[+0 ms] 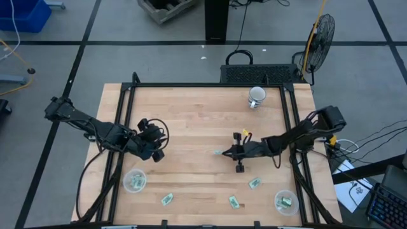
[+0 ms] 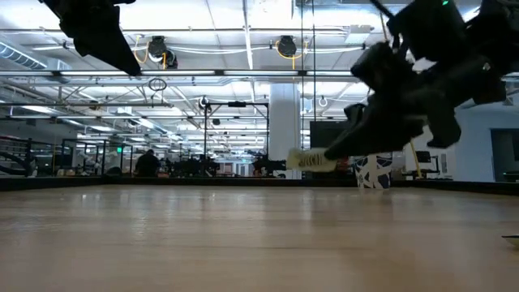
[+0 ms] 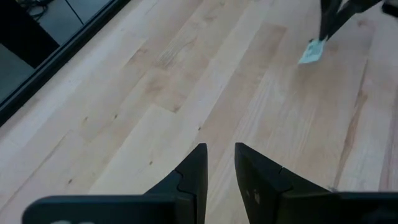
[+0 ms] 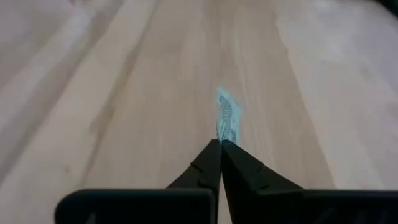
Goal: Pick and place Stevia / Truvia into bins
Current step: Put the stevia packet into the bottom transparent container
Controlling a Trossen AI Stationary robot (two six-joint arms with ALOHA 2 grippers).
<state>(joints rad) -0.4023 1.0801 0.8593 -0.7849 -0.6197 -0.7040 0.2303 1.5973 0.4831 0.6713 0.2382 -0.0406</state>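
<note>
The right gripper (image 1: 224, 152) is over the table (image 1: 191, 127) middle, pinching one sachet (image 4: 226, 119) that sticks out beyond its tips. Three sachets (image 1: 254, 183) lie on the table nearer the front edge than the claw, between two cups (image 1: 134, 181) at the front corners. A mug (image 1: 256, 97) stands far behind it.

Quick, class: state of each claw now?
Left claw: open, empty.
Right claw: shut on a Stevia sachet, lifted above the table.

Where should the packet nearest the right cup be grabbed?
Probably from straight above, jaws closing across its narrow width: the packet lies flat on the table, too thin for a side approach. The right gripper, mid-table, holds another packet.
</note>
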